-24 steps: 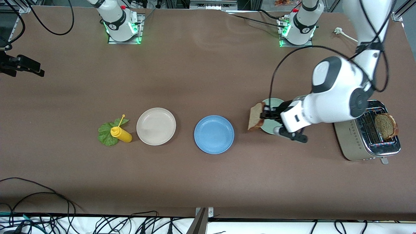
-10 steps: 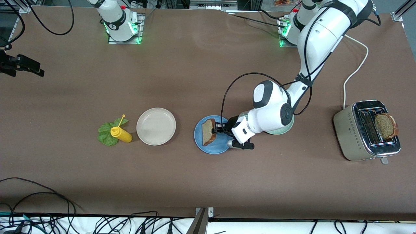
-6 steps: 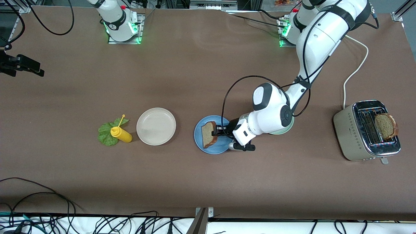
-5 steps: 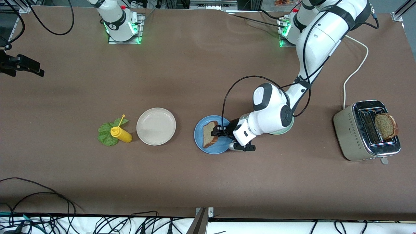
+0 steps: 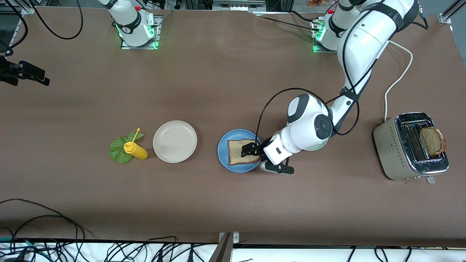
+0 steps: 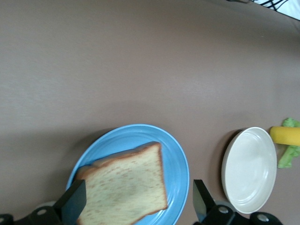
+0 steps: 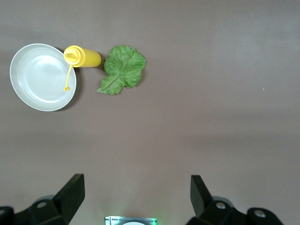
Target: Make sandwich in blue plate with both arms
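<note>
Front view: one square brown bread slice [image 5: 243, 152] lies flat in the round matte blue plate [image 5: 224, 154]. The left gripper [image 5: 250, 150] hovers over it, jaws apart, gripping nothing.

Left wrist view: spread fingers [image 6: 74, 206] flank the slice.

Right wrist view: the right gripper [image 7: 136, 197] waits open, high over the table; the ruffled green lettuce leaf [image 7: 122, 69] lies unplaced. Lettuce and second slice remain, as judged.

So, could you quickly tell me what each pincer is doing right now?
Left pincer: open over the bread on the blue plate, holding nothing.
Right pincer: open, empty, waiting.
</note>
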You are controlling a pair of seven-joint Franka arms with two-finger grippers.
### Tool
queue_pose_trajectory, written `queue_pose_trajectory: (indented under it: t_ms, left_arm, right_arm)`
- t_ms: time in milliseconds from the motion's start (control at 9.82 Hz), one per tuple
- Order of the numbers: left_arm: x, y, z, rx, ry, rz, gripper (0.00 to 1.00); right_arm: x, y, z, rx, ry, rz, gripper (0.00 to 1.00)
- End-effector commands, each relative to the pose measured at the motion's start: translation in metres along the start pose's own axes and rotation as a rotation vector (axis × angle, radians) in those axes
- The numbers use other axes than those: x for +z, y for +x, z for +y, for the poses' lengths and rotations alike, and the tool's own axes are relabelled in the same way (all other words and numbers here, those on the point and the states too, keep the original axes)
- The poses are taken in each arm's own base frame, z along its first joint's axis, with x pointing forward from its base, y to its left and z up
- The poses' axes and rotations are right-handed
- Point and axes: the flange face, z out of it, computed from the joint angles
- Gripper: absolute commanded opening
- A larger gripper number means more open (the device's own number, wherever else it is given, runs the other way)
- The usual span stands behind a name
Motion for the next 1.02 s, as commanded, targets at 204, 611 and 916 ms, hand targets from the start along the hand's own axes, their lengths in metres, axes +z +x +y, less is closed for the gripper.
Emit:
queue_pose_trajectory:
  t_ms: [204,611,916]
  left_arm:
    - [-0.095,-0.006,0.011,0.016,0.199,-0.080,1.00]
    - [-0.192,-0.014,0.011,0.078,0.447,-0.094,1.00]
    - [-0.256,-0.025,0.009,0.049,0.514,-0.094,1.00]
  right_arm:
    - [-0.004,-0.004,0.002,-0.046,-0.002,-0.024,1.00]
    - [0.000,-0.002,0.007,-0.089,0.052,-0.023,1.00]
    - [0.008,0.004,0.005,-0.105,0.054,-0.031,1.00]
